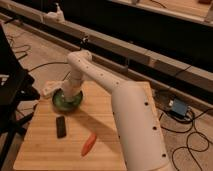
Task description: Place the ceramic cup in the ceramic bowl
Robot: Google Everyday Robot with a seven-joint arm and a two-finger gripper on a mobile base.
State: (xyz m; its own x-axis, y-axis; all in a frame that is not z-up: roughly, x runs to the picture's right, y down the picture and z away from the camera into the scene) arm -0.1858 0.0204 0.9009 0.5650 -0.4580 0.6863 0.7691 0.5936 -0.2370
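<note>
The ceramic bowl [64,101], green inside with a dark rim, stands at the back left of the wooden table [105,135]. My white arm reaches from the lower right across the table. My gripper [68,93] hangs right over the bowl, down at its rim, and covers part of the inside. The ceramic cup does not show on its own; it is hidden, at the gripper or behind it.
A white rounded lump [47,90] lies just left of the bowl at the table's edge. A black flat bar [60,126] and an orange carrot [88,144] lie on the front half. A dark stand [12,90] is at the left; cables and a blue box [177,107] lie on the floor at the right.
</note>
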